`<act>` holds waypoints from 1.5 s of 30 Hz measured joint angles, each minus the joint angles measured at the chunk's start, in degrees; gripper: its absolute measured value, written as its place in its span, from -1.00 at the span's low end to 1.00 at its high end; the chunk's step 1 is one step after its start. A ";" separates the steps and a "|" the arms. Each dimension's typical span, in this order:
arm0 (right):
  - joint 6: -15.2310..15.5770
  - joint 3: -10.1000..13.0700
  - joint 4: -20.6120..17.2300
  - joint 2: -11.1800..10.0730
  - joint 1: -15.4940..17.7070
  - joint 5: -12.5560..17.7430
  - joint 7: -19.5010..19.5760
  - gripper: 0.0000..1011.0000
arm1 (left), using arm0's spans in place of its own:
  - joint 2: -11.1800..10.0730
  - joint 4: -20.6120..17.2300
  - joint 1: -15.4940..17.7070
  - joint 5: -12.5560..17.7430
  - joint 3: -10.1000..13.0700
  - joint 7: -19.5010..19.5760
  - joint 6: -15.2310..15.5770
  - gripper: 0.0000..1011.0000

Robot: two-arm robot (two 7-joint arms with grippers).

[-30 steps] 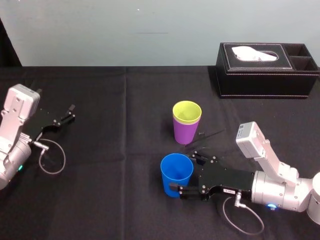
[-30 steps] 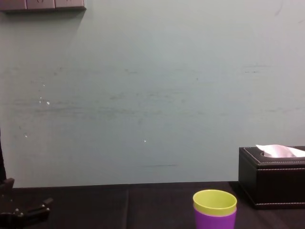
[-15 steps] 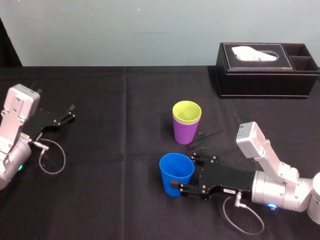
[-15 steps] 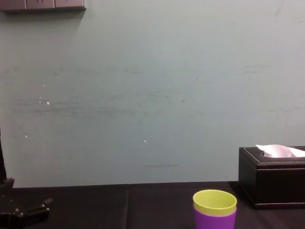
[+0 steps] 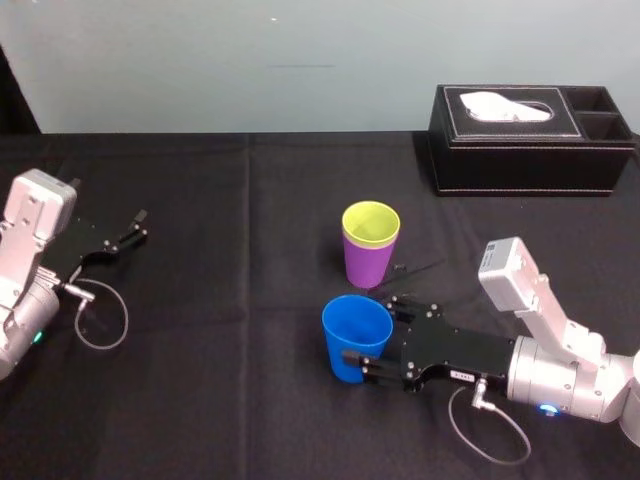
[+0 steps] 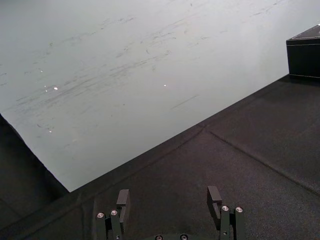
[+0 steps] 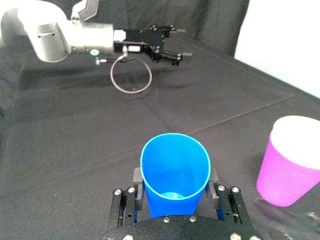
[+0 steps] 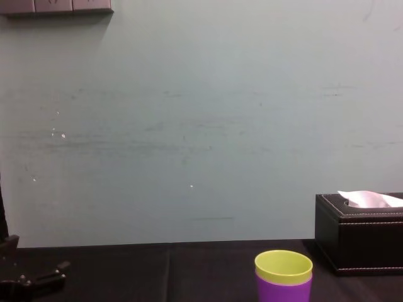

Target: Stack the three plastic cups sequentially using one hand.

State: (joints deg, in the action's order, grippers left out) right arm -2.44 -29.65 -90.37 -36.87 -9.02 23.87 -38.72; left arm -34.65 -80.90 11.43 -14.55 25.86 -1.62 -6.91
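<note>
Head camera sat high, looking forward and down on the black-clothed table [image 5: 250, 200], with the pale wall [image 5: 300, 60] behind. Chest camera sat low, facing level across the table's far strip to that wall. Both took in the black stitched tissue box [image 8: 359, 233] and the yellow-green plastic cup [image 8: 283, 266] nested in the purple plastic cup [image 8: 283, 290].

Left wrist camera looked out past the left gripper [image 6: 168, 195], fingers apart, obliquely toward table, wall and a box corner.

Right wrist camera sat close behind the right gripper [image 7: 175, 176], clamped on the blue tapered plastic cup [image 7: 175, 165], facing the left arm [image 7: 55, 37]. It shared the blue and purple cups with the head view.
</note>
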 joint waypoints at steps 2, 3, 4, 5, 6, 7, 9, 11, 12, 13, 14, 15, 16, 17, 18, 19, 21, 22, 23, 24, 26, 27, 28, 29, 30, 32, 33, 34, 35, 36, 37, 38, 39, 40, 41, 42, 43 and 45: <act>0.30 0.48 -1.04 -0.35 0.50 0.11 0.80 0.42 | 0.00 0.00 0.00 0.00 0.00 0.00 0.00 1.00; 0.50 0.71 -1.50 -0.51 0.74 0.20 1.14 0.42 | 0.00 0.00 0.00 0.00 0.00 0.00 0.00 1.00; 1.03 1.21 -2.59 -0.87 1.22 0.44 1.77 0.42 | 0.00 0.00 0.00 0.00 0.00 0.00 0.00 1.00; 1.38 1.53 -3.19 -1.05 1.47 0.58 2.12 0.42 | 0.00 0.00 0.00 0.00 0.00 0.00 0.00 1.00; 2.13 2.16 -4.27 -1.44 1.92 0.93 2.81 0.42 | 0.00 0.00 0.00 0.00 0.00 0.00 0.00 1.00; 2.56 2.45 -4.86 -1.61 2.13 1.10 3.18 0.42 | 0.00 0.00 0.00 0.00 0.00 0.00 0.00 1.00; 3.81 3.39 -6.47 -2.14 2.64 1.70 4.15 0.42 | 0.00 0.00 0.00 0.00 0.00 0.00 0.00 1.00; 4.85 4.53 -8.12 -2.65 3.08 2.34 5.21 0.42 | 0.00 0.00 0.00 0.00 0.00 0.00 0.00 1.00; 4.85 4.53 -8.12 -2.65 3.08 2.34 5.21 0.42 | 0.00 0.00 0.00 0.00 0.00 0.00 0.00 1.00; 5.33 5.29 -9.12 -2.92 3.32 2.76 5.78 0.42 | 0.00 0.00 0.00 0.00 0.00 0.00 0.00 1.00; 5.71 5.93 -9.91 -3.13 3.45 3.10 6.28 0.42 | 0.00 0.00 0.00 0.00 0.00 0.00 0.00 1.00; 5.71 5.93 -9.91 -3.13 3.45 3.10 6.28 0.42 | 0.00 0.00 0.00 0.00 0.00 0.00 0.00 1.00; 6.06 6.66 -10.65 -3.34 3.53 3.43 6.78 0.42 | 0.00 0.00 0.00 0.00 0.00 0.00 0.00 1.00; 6.20 7.01 -11.06 -3.42 3.55 3.60 7.04 0.42 | 0.00 0.00 0.00 0.00 0.00 0.00 0.00 1.00; 6.44 7.58 -11.63 -3.54 3.54 3.82 7.50 0.42 | 0.00 0.00 0.00 0.00 0.00 0.00 0.00 1.00; 6.56 7.82 -11.83 -3.56 3.50 3.96 7.64 0.42 | 0.00 0.00 0.00 0.00 0.00 0.00 0.00 1.00; 6.85 8.33 -12.15 -3.58 3.33 4.23 7.95 0.42 | 0.00 0.00 0.00 0.00 0.00 0.00 0.00 1.00; 7.00 8.57 -12.26 -3.58 3.18 4.38 8.05 0.42 | 0.00 0.00 0.00 0.00 0.00 0.00 0.00 1.00; 7.21 8.89 -12.38 -3.54 2.84 4.55 8.25 0.42 | 0.00 0.00 0.00 0.00 0.00 0.00 0.00 1.00; 7.30 9.03 -12.39 -3.52 2.63 4.63 8.32 0.42 | 0.00 0.00 0.00 0.00 0.00 0.00 0.00 1.00; 7.54 9.30 -12.34 -3.37 2.01 4.79 8.46 0.42 | 0.00 0.00 0.00 0.00 0.00 0.00 0.00 1.00; 7.63 9.38 -12.26 -3.30 1.71 4.84 8.52 0.42 | 0.00 0.00 0.00 0.00 0.00 0.00 0.00 1.00; 7.82 9.46 -11.97 -3.10 1.12 4.85 8.66 0.42 | 0.00 0.00 0.00 0.00 0.00 0.00 0.00 1.00; 7.94 9.47 -11.78 -2.99 0.76 4.85 8.72 0.42 | 0.00 0.00 0.00 0.00 0.00 0.00 0.00 1.00; 8.08 9.47 -11.57 -2.88 0.40 4.84 8.77 0.42 | 0.00 0.00 0.00 0.00 0.00 0.00 0.00 1.00; 8.40 9.35 -10.72 -2.43 -0.80 4.59 8.93 0.42 | 0.00 0.00 0.00 0.00 0.00 0.00 0.00 1.00; 8.50 9.22 -10.40 -2.25 -1.24 4.37 9.07 0.42 | 0.00 0.00 0.00 0.00 -0.01 0.00 0.00 1.00; 8.61 9.07 -10.06 -2.07 -1.74 4.07 9.24 0.42 | 0.00 0.00 0.00 0.00 0.00 0.00 0.00 1.00; 8.71 8.92 -9.76 -1.89 -2.18 3.78 9.36 0.42 | 0.00 0.00 0.00 0.00 0.00 0.00 0.00 1.00; 8.97 8.58 -8.92 -1.46 -3.19 3.26 9.44 0.42 | 0.00 0.00 0.00 0.00 0.00 0.00 0.00 1.00; 9.09 8.39 -8.48 -1.25 -3.67 3.02 9.45 0.42 | 0.00 0.00 0.00 0.00 0.00 0.00 0.00 1.00; 9.33 7.97 -7.62 -0.85 -4.63 2.49 9.49 0.42 | 0.00 0.00 0.00 0.00 0.00 0.00 0.00 1.00; 9.40 7.79 -7.22 -0.66 -5.07 2.25 9.49 0.42 | 0.00 0.00 0.00 0.00 0.00 0.00 0.00 1.00; 9.50 7.63 -6.83 -0.47 -5.45 2.03 9.49 0.42 | 0.00 0.00 0.00 0.00 0.00 0.00 0.00 1.00; 9.65 7.20 -5.84 0.01 -6.32 1.61 9.45 0.42 | 0.00 0.00 0.00 0.00 0.00 0.00 0.00 1.00; 9.75 7.02 -5.40 0.24 -6.71 1.41 9.41 0.42 | 0.00 0.00 0.00 0.00 0.00 0.00 0.00 1.00; 9.80 6.87 -5.02 0.43 -7.05 1.28 9.40 0.42 | 0.00 0.00 0.00 0.00 0.00 0.00 0.00 1.00; 9.90 6.39 -3.59 1.13 -8.14 0.83 9.34 0.42 | 0.00 0.00 0.00 0.00 0.00 0.00 0.00 1.00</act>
State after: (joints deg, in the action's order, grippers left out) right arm 7.47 -23.25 -93.96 -35.74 -17.17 24.70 -29.39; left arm -34.65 -80.90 11.43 -14.55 25.86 -1.62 -6.91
